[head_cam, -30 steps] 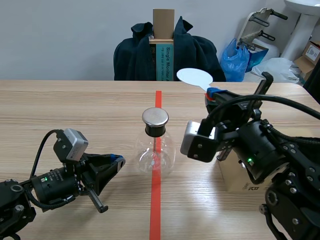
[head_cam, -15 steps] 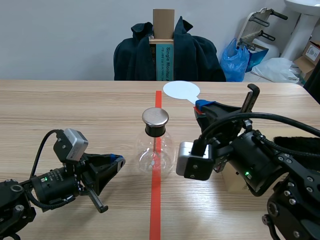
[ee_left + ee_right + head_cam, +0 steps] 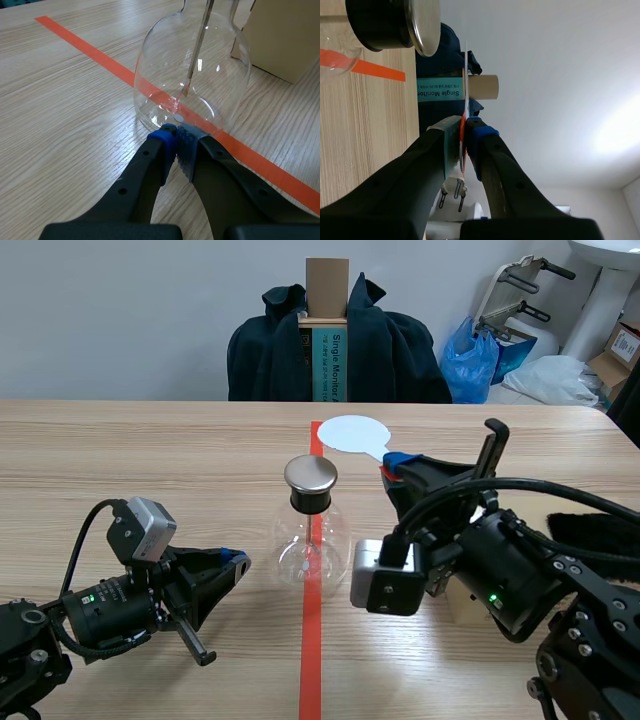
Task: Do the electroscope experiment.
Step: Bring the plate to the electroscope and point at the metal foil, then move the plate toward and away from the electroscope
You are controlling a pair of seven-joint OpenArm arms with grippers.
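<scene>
One glass electroscope (image 3: 311, 540), likely fragile and slippery, stands mid-frame on the bench (image 3: 150, 460), left jaws closed empty at its base, while right jaws pinch the light, thin white paddle (image 3: 355, 434) by its handle.

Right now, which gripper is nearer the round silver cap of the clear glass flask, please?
Right. The right gripper, holding a flat white disc, hangs beside the cap; the left gripper lies low beside the flask.
</scene>
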